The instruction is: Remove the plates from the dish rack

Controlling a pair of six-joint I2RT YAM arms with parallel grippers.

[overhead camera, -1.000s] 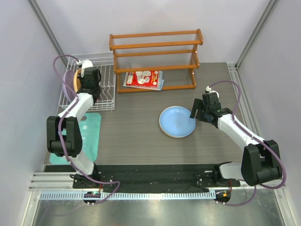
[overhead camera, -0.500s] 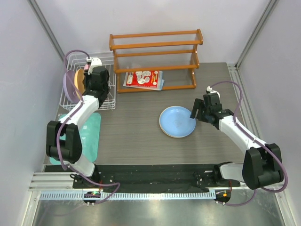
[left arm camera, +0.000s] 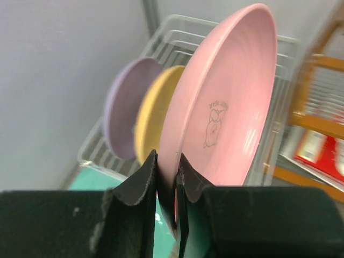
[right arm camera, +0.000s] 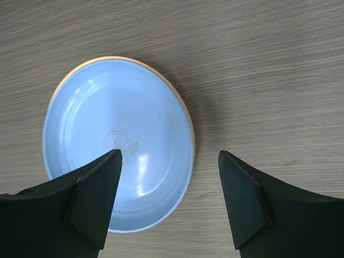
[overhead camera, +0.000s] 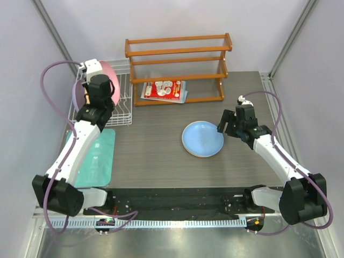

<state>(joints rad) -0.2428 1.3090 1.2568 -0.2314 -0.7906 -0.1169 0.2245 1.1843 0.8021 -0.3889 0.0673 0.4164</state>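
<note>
Holding pink plate (left arm camera: 226, 107) above dish rack (overhead camera: 122, 110) at far-left corner of table (overhead camera: 161, 158), left gripper (left arm camera: 166, 161) clenched on rim. Lavender plate (left arm camera: 123, 107), yellow plate (left arm camera: 153, 115) left inside. Blue plate (overhead camera: 201, 138) unloaded mid-table; right gripper (right arm camera: 169, 157) spread above.

- The top external camera is fixed above and behind the arm bases. It looks down and forward from far enough back to take in the whole table (overhead camera: 156, 161), both arms, the dish rack (overhead camera: 122, 107) and the wooden shelf (overhead camera: 177, 54).
- The left wrist camera looks out past the left gripper (left arm camera: 167, 161), very close to the pink plate (left arm camera: 226, 97), with the rack behind. The overhead view shares both.
- The right wrist camera faces straight down past the right gripper (right arm camera: 169, 155), close above the blue plate (right arm camera: 118, 145). The overhead view also shows that plate.
</note>
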